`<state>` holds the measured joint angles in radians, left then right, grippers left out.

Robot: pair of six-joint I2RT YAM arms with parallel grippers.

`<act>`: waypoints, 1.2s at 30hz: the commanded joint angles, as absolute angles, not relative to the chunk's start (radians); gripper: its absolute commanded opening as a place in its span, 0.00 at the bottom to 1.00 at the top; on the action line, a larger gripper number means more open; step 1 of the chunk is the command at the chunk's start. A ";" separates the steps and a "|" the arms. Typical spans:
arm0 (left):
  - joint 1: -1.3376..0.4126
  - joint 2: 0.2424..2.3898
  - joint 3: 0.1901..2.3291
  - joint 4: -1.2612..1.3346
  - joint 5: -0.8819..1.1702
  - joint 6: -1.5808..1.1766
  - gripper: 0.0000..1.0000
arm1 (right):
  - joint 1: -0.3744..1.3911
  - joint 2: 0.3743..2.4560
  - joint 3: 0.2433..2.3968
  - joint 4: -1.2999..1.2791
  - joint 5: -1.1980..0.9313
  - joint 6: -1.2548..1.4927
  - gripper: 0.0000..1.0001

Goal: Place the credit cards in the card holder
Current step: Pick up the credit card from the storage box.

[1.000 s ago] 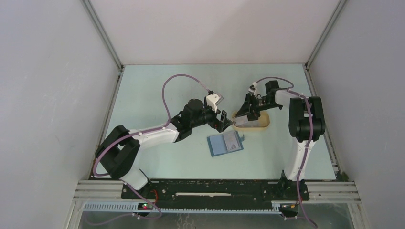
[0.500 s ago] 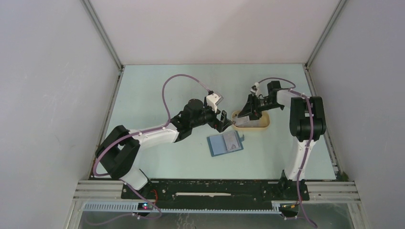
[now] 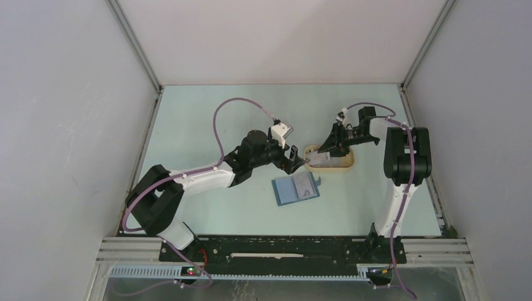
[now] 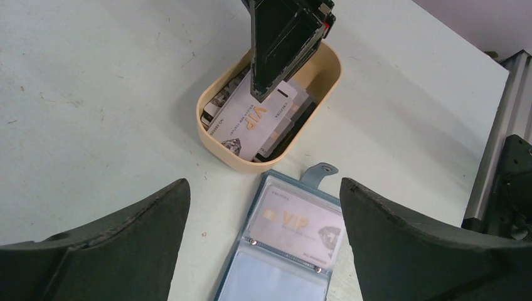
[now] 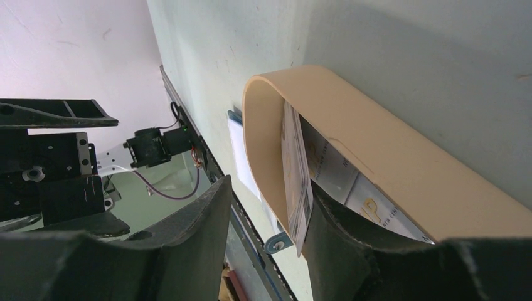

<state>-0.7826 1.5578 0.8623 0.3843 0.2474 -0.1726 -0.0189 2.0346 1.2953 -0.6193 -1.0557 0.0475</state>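
Note:
The teal card holder (image 3: pixel 296 189) lies open on the table, one VIP credit card (image 4: pixel 295 222) in its upper clear pocket. Several more credit cards sit in the beige oval tray (image 4: pixel 335 72). My right gripper (image 3: pixel 321 152) reaches down into the tray's near end. In the right wrist view its jaws (image 5: pixel 270 188) straddle one credit card (image 5: pixel 298 169) lying face up on top of the others. That card is nearer the inner finger (image 5: pixel 357 251); the outer finger (image 5: pixel 188 232) stands apart from it. My left gripper (image 4: pixel 262 188) hovers wide open above the card holder's top edge, holding nothing.
The tray (image 3: pixel 347 164) sits just behind the card holder, close to both grippers. An aluminium frame rail (image 4: pixel 502 125) runs along the table's right edge. Grey walls enclose the table on three sides.
My right gripper's jaws have narrowed, and its wrist has shifted slightly to the right over the tray. The left arm and the card holder have not moved.

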 commanded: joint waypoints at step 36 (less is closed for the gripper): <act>-0.782 1.560 0.916 0.390 0.242 -0.138 0.93 | -0.093 1.997 1.329 -0.658 -1.092 0.023 0.28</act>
